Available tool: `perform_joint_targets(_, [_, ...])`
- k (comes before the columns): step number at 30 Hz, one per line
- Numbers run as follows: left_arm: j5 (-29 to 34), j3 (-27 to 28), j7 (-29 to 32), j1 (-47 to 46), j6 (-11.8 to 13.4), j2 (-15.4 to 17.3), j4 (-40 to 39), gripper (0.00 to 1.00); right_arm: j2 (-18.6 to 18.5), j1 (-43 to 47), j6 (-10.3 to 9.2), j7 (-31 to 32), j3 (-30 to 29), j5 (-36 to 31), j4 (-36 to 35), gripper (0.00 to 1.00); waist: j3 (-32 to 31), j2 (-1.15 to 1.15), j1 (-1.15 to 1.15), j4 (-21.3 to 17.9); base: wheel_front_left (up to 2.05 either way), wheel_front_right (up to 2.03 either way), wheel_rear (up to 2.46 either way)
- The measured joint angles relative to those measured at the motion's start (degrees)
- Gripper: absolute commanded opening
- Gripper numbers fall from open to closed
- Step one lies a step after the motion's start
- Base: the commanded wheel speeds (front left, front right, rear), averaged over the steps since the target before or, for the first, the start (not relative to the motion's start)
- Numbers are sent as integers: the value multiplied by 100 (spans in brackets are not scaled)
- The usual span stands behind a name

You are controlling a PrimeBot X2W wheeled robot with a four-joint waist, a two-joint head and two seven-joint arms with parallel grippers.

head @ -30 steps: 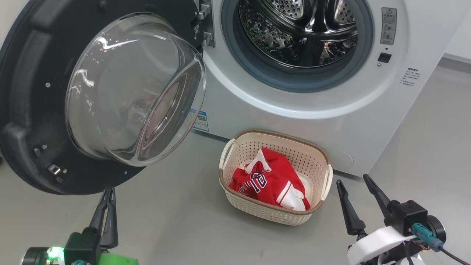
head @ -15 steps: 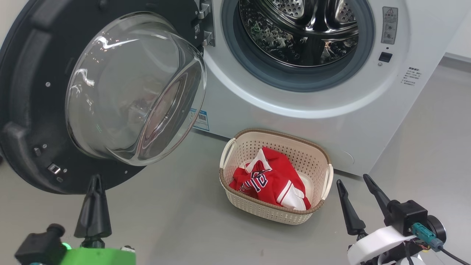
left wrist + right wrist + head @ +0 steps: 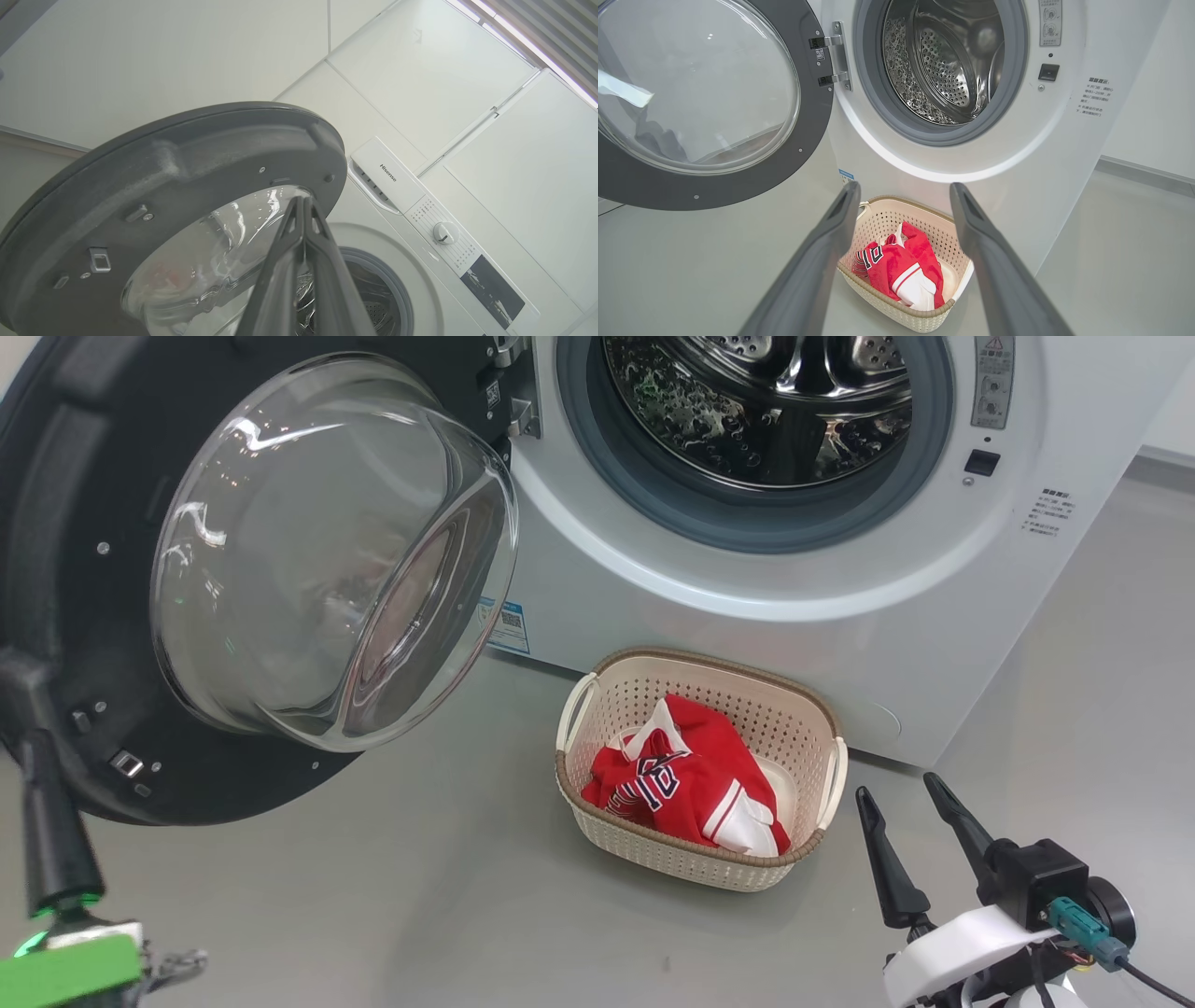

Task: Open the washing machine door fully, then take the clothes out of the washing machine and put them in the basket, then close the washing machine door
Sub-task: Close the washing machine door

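Left hand (image 3: 39, 751), closed, has shifted left along the washing machine door (image 3: 75, 523), whose bowl bulges toward the basket (image 3: 709, 663); right hand (image 3: 896, 786) open.

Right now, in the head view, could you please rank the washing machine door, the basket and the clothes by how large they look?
1. washing machine door: largest, though it also stands nearest the camera.
2. basket.
3. clothes, lying inside the basket.
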Motion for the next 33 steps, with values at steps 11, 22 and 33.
perform_joint_targets(11, [-1530,1413,378,-639,-13,290,-94,0,-84,-40,-7,33,-46,-2,-78,100,200,0,0,-46,0,0,0])
perform_joint_targets(22, [-2720,2379,1009,-1274,591,995,1252,0,-146,-156,-5,102,-43,-10,-166,100,353,0,0,-145,0,0,0])
perform_joint_targets(33, [-3199,2403,1574,-1860,1015,1465,2497,0,-185,-310,45,159,12,-15,-199,100,507,0,0,-341,0,0,0])
